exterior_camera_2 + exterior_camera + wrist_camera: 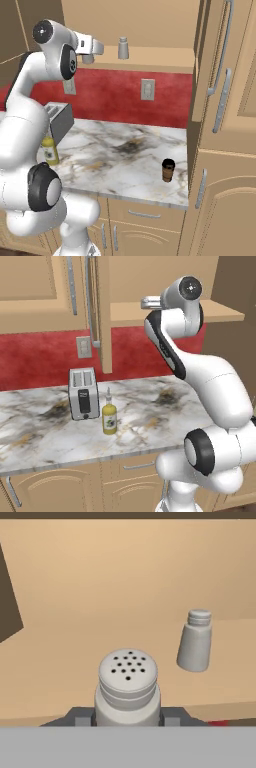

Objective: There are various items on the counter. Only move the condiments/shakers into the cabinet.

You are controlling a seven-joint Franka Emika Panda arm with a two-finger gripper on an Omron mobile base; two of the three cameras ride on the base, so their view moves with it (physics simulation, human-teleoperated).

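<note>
Standing upright between the fingers (128, 718), a grey shaker (128, 684) shows its round perforated cap, long axis vertical; the fingers are clamped on its body, just above the cabinet shelf (225, 662). A second grey shaker (195, 641), smooth and cylindrical with a narrower ribbed top, stands on that tan wooden shelf nearby. Down on the veined marble bench (150, 406), the yellow-green squeeze bottle (109, 415) points its white nozzle straight up beside the boxy silver toaster (83, 392). The white arm (210, 381) reaches high, hand level at the shelf.
</note>
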